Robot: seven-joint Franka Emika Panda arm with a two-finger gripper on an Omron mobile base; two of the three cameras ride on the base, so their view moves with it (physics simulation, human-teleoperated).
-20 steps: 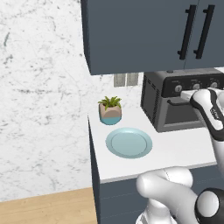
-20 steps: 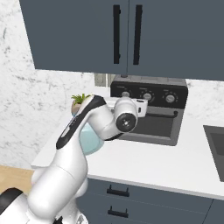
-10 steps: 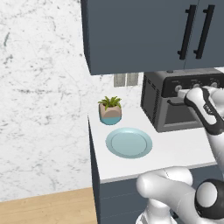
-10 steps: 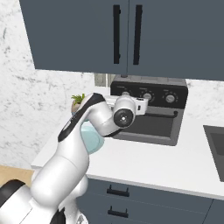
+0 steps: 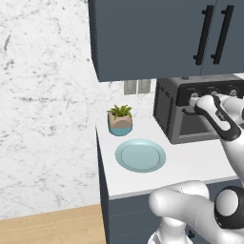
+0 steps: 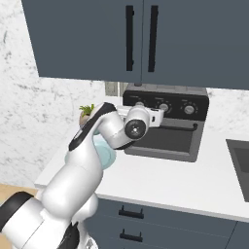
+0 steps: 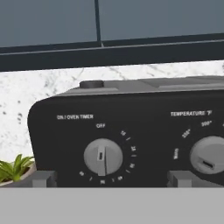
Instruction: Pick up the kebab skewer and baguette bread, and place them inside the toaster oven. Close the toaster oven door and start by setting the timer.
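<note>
The toaster oven (image 5: 167, 110) (image 6: 168, 154) stands at the back of the counter, and the toaster oven door (image 5: 195, 126) (image 6: 165, 140) is shut. My gripper (image 5: 193, 101) (image 6: 158, 116) (image 7: 110, 178) hovers open just in front of the left end of the black control strip. In the hand view the timer knob (image 7: 103, 157) sits between my widely spread fingertips (image 7: 43, 178), its mark roughly upright under the word OFF. Nothing is held. The kebab skewer and the baguette bread are out of view.
A pale blue plate (image 5: 140, 156) (image 6: 108, 154) lies bare on the white counter, left of the oven. A small potted plant (image 5: 120, 120) (image 6: 86, 111) (image 7: 15, 168) stands behind it. Dark blue cabinets (image 5: 167, 38) hang low overhead. A temperature knob (image 7: 208, 155) sits right of the timer. A sink (image 6: 240, 155) is at the right.
The hand has moved up and in toward the oven's control strip, ending close to the left knob. The jaws have stayed wide apart.
</note>
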